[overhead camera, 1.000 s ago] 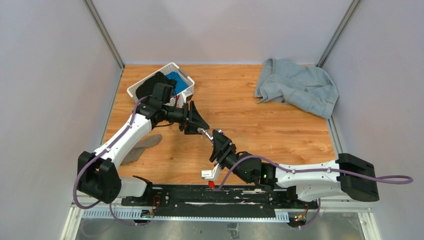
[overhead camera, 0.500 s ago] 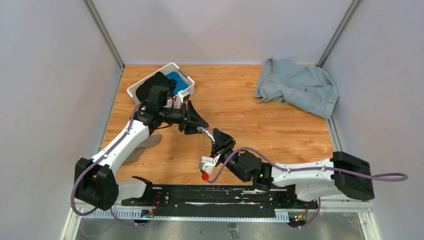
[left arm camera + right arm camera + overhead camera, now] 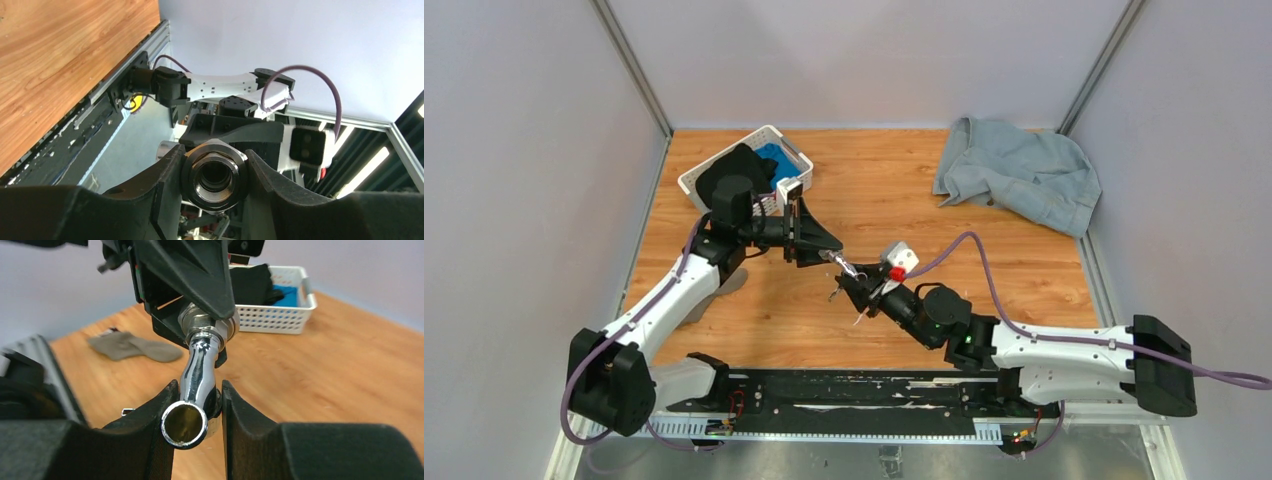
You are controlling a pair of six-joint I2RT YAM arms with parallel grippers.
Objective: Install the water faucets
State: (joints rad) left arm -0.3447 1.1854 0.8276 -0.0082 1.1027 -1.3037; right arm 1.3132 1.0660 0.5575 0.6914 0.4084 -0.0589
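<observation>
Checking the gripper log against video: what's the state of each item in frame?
nut: clamped in left gripper, off the table.
tap: clamped in right gripper, its end meeting the nut; thread depth can't be told.
basket: upright on the table, dark and blue items inside.
shirt: crumpled on the table.
grey insole: flat on the table.

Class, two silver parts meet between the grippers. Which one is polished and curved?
The tap in the right gripper: mirror-shiny, bent spout. The fitting in the left gripper is dull grey, short and threaded inside.
</observation>
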